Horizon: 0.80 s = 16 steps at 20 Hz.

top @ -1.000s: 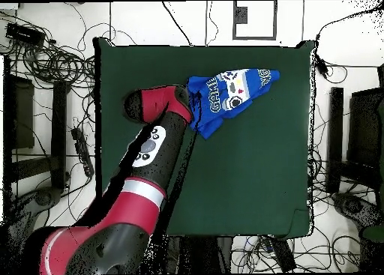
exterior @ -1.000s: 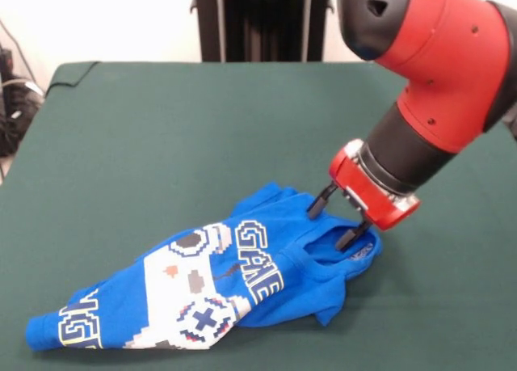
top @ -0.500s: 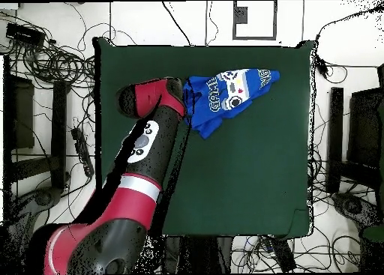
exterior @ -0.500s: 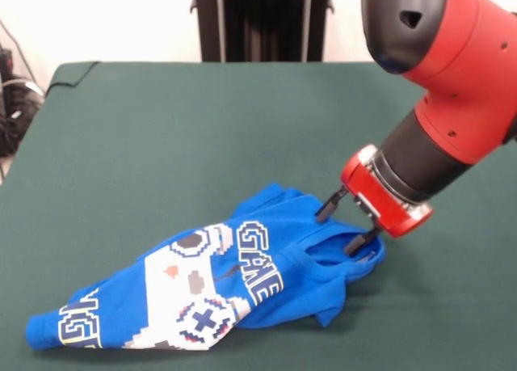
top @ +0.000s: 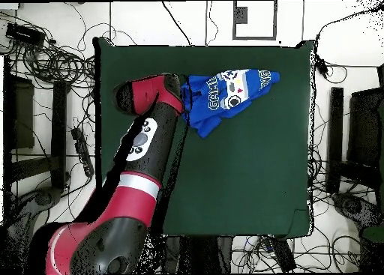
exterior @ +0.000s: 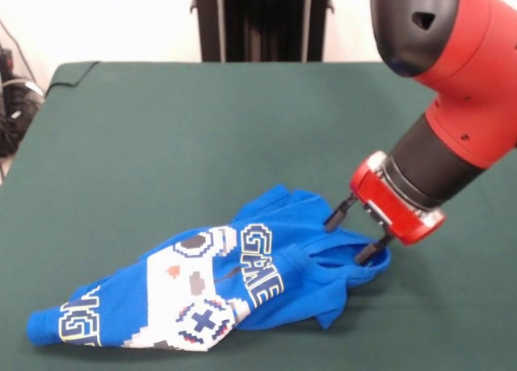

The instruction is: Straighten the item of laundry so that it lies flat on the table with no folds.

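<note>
The item of laundry (exterior: 242,282) is a bright blue T-shirt with a white game-controller print, lying crumpled and folded over itself near the front of the table (exterior: 161,120). My gripper (exterior: 354,234) reaches down from the right onto the shirt's right end. Its two dark fingers (exterior: 338,214) are spread wide at a fold of blue cloth there. In the overhead view the item of laundry (top: 229,94) lies near the table's (top: 240,174) top edge, and the red arm (top: 150,137) covers the gripper and the shirt's left end.
A black pedestal column (exterior: 262,19) stands behind the table's far edge. Cables and dark equipment (top: 45,62) surround the table on the floor. The arm's bulky red and black wrist (exterior: 452,104) hangs over the table's right side.
The gripper has moved right and slightly toward the front edge, dragging the shirt's right end with it. The shirt's left end has stayed put.
</note>
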Each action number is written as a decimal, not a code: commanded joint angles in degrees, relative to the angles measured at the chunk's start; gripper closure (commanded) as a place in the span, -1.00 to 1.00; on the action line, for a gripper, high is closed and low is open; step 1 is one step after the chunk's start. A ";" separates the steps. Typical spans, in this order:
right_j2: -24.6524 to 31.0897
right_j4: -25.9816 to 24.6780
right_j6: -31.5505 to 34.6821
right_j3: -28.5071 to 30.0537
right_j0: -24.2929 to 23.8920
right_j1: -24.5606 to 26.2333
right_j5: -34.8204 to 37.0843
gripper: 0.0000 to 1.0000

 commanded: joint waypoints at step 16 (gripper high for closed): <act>1.69 0.95 6.74 -11.69 -1.07 3.12 12.58 -1.00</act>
